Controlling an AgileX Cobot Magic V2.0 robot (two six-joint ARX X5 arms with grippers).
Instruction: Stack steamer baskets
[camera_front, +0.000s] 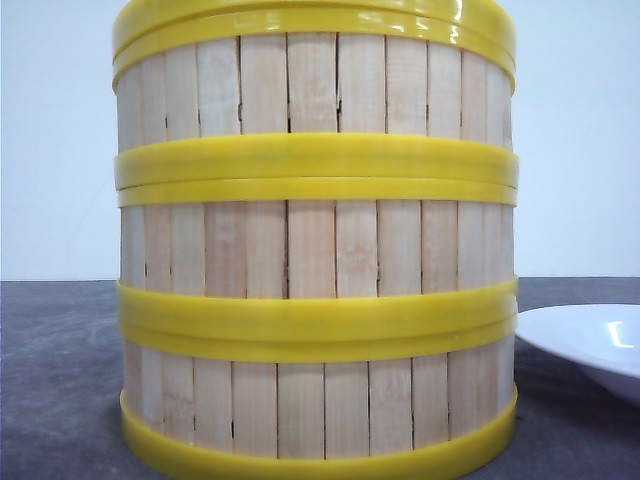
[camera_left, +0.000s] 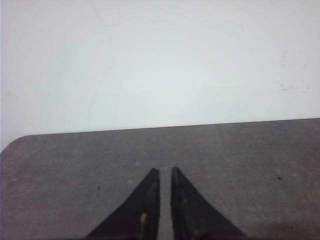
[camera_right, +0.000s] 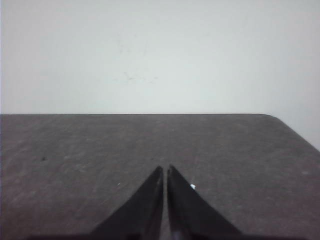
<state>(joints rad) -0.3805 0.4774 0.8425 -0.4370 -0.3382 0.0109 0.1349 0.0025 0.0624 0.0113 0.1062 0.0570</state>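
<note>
Three steamer baskets (camera_front: 316, 240) stand stacked upright; left end effector (camera_left: 165, 172) and right end effector (camera_right: 165, 170), both pressed together, see only bare surface (camera_right: 75, 160).

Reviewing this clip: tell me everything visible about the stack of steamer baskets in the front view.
The stack of steamer baskets stands upright on the dark table, filling the front view. Three tiers show, with pale vertical bamboo slats and glossy yellow rims seated flush. Its top is cropped. A white plate sits beside it on the right; contact unclear. No gripper touches it.
</note>
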